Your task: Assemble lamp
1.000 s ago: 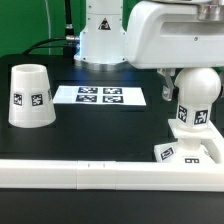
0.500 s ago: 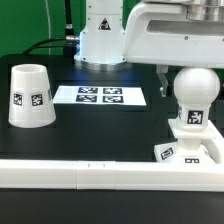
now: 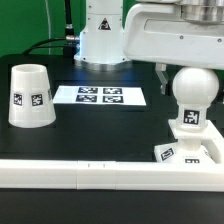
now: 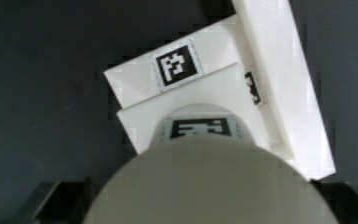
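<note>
Ext. view: my gripper (image 3: 190, 82) straddles the bulb (image 3: 191, 100) head. Bulb axis vert., stem on base (image 3: 195, 152), directly beneath my wrist. Shade (image 3: 30, 96) well off sideways.
Wrist view: fingers (image 4: 51, 200) flank bulb; clamped or slack, cannot tell.

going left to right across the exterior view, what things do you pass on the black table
shade → marker board → bulb
</note>
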`<state>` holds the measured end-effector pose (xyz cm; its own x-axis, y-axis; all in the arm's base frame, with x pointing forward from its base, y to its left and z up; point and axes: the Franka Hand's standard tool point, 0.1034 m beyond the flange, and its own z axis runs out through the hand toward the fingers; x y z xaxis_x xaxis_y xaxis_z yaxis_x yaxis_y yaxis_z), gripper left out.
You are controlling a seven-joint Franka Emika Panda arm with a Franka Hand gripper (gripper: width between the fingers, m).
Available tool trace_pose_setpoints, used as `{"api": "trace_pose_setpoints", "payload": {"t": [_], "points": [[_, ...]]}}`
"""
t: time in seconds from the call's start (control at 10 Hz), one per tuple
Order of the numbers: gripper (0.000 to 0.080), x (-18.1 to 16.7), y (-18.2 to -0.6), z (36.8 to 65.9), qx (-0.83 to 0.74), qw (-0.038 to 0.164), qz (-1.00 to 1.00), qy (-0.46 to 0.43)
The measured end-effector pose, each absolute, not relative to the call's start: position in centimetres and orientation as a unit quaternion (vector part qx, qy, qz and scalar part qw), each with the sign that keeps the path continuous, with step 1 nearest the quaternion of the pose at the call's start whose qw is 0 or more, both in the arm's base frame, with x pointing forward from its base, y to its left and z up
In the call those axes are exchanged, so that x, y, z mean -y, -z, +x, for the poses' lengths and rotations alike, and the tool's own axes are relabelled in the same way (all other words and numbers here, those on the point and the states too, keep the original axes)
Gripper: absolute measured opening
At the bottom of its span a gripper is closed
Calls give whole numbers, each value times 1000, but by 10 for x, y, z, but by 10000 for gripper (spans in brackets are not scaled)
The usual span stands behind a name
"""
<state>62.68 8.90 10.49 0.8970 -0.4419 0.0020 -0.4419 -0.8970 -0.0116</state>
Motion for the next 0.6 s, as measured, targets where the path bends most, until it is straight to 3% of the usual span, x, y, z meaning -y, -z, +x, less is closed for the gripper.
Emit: {"api": "trace_pose_setpoints", "payload": {"t": [0.6], "points": [[576, -92, -105, 625, -496, 42, -867, -28]]}}
